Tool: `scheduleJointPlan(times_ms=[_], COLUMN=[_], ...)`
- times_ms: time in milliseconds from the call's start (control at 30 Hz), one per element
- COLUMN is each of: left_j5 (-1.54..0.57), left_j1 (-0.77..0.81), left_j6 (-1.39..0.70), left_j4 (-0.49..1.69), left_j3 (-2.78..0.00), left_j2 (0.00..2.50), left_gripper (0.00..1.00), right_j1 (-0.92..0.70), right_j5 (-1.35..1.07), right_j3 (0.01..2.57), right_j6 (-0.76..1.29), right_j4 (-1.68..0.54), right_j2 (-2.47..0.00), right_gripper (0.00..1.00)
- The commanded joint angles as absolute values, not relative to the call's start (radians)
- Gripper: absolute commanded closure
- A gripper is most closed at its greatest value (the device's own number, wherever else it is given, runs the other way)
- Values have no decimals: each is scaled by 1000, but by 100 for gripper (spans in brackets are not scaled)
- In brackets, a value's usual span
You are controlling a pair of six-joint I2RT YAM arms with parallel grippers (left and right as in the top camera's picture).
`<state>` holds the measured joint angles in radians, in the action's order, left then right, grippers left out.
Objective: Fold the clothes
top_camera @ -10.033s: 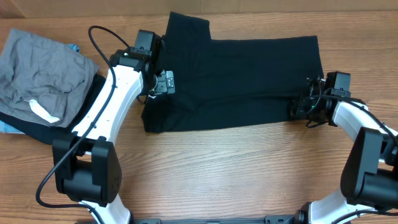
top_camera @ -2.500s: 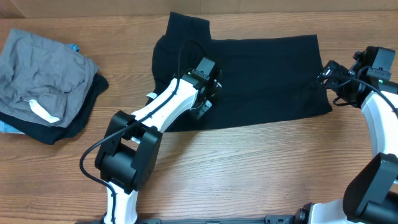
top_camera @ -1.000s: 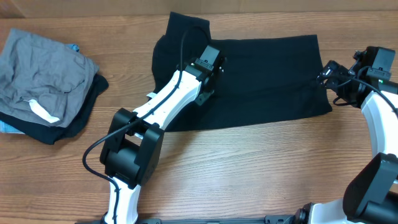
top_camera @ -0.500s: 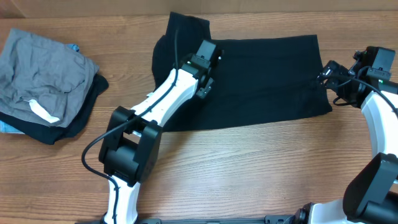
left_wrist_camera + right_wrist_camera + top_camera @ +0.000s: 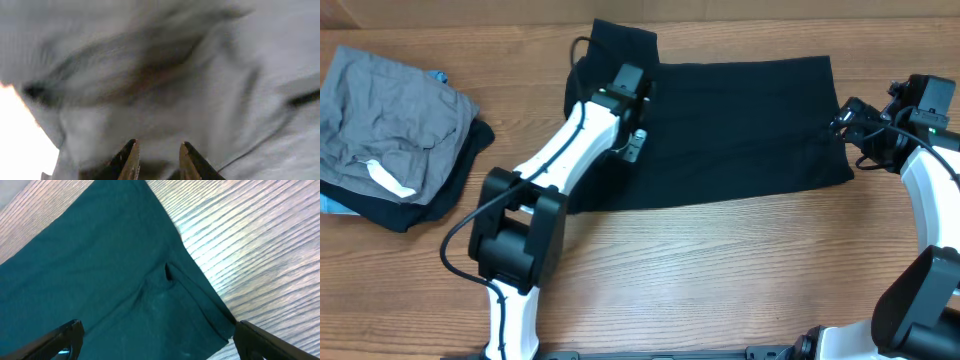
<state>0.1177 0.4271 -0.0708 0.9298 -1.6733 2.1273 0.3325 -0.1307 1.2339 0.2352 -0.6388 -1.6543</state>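
1. Reading matter first: the one label on show is the white label [image 5: 386, 180] on the grey garment [image 5: 390, 110] at far left, and no writing on it can be made out.
2. That grey garment sits crumpled on top of a dark garment [image 5: 455, 190], well apart from the action.
3. Centre stage, the black T-shirt [image 5: 750, 130] lies spread flat on the wooden table [image 5: 720, 280], with one sleeve poking toward the far edge.
4. Left gripper [image 5: 632, 142] is over the shirt's left part. In the wrist view the fingertips [image 5: 130, 159] stand slightly apart with a narrow gap, and no cloth is seen pinched between them. That view is smeared, mind you.
5. Right gripper [image 5: 160, 335] hangs over the shirt's right edge, spread wide and holding nothing, with the shirt's corner on show between its fingers.
6. Edges: the shirt's near hem runs roughly straight, ending at right in that pointed corner with a small fold just inside it.
7. Room to move: a broad band of bare wood lies in front of the shirt, and a strip separates it from the pile, crossed by the left arm.
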Motion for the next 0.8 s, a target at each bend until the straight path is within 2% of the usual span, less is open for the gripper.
scheduleJointPlan(times_ms=[0, 167, 300, 500, 567, 633, 700, 767], left_j5=[71, 25, 30, 108, 114, 94, 92, 92], left_j1=[360, 319, 284, 226, 207, 189, 185, 185], left_j6=[-177, -160, -157, -158, -158, -162, -165, -183], left_j4=[1007, 1068, 1083, 1089, 1087, 1089, 1106, 1125], left_j3=[-1655, -1654, -1654, -1654, -1654, -1667, -1700, -1736], left_j2=[2122, 2122, 2122, 2122, 2122, 2120, 2114, 2104], left_gripper=[71, 69, 64, 66, 75, 91, 96, 96], right_j1=[331, 331, 331, 331, 331, 331, 331, 331], right_j5=[-132, -132, -132, -132, -132, -132, -132, -132], right_j3=[1231, 1231, 1231, 1231, 1231, 1231, 1231, 1231], right_j6=[237, 237, 237, 237, 237, 237, 237, 237], right_j4=[-634, -634, -634, -634, -634, -634, -634, -634], right_j2=[-1631, -1631, -1631, -1631, -1631, -1631, -1631, -1631], right_gripper=[0, 0, 0, 0, 0, 0, 0, 0])
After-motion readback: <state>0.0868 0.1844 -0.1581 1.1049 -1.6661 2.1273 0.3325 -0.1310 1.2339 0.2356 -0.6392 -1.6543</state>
